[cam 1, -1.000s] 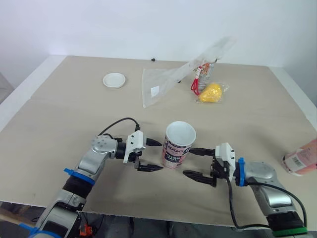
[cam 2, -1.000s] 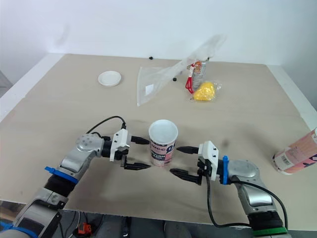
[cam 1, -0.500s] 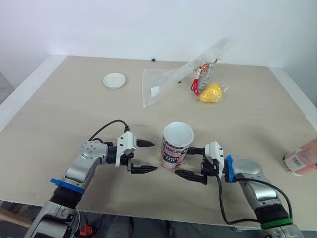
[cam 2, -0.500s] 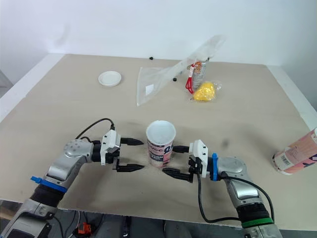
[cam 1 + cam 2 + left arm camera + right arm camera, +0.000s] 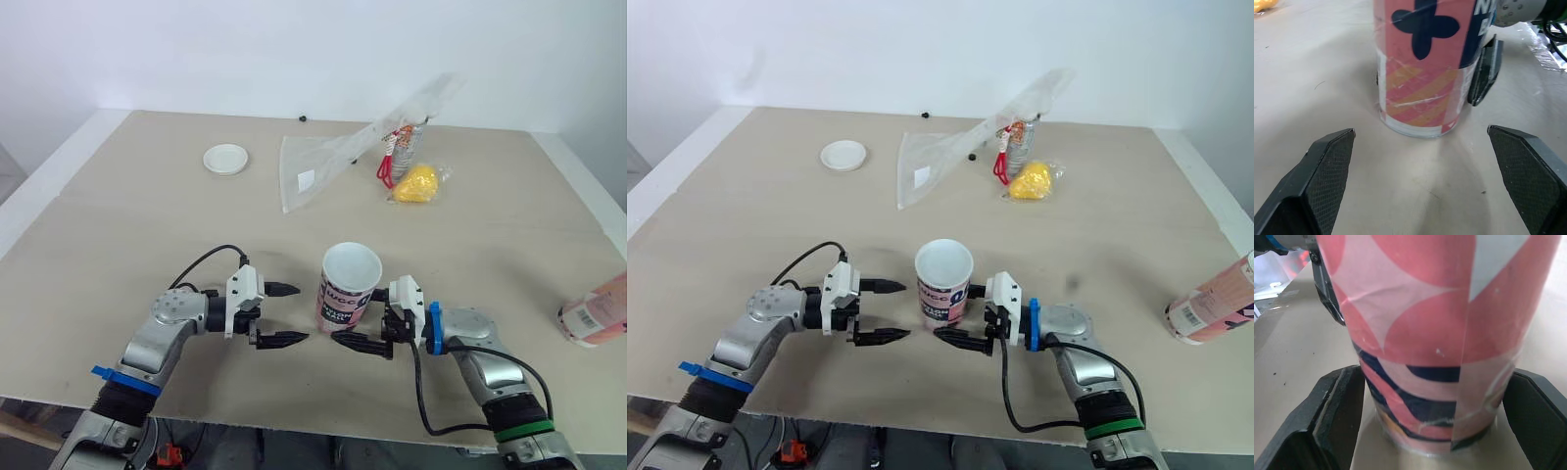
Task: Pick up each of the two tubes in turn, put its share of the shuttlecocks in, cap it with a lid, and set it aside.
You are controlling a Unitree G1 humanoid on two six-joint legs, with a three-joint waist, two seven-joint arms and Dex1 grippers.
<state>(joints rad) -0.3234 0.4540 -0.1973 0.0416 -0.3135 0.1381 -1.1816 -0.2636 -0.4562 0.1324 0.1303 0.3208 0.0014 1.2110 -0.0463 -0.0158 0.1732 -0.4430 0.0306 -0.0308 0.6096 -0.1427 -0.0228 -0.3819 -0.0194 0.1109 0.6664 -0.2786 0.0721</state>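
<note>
In the head views, the tube point(image 5: 348, 294) is standing upright at the near middle of the surface point(image 5: 118, 245), with its open mouth facing up. The left claw point(image 5: 302, 313) is hovering just to the left of it, wide open and holding nothing, with a clear gap to the tube. The right claw point(image 5: 355, 321) is reaching in from the right with its jaws spread on both sides of the tube's lower part. The far finger is lying partly hidden behind the tube. A second tube point(image 5: 594, 313) is standing upright at the right edge. A white lid point(image 5: 226, 158) is resting at the far left, and a plastic bag point(image 5: 333, 162) and a yellow object point(image 5: 415, 183) are lying farther back.

The left wrist view is showing the tube's base apart from the left claw's two fingers point(image 5: 1327, 166). One black finger of the right claw is standing just beside the tube's wall.

The right wrist view is showing the tube between the right claw's fingers point(image 5: 1337, 416), very close on both sides. I cannot tell whether they are touching it.
</note>
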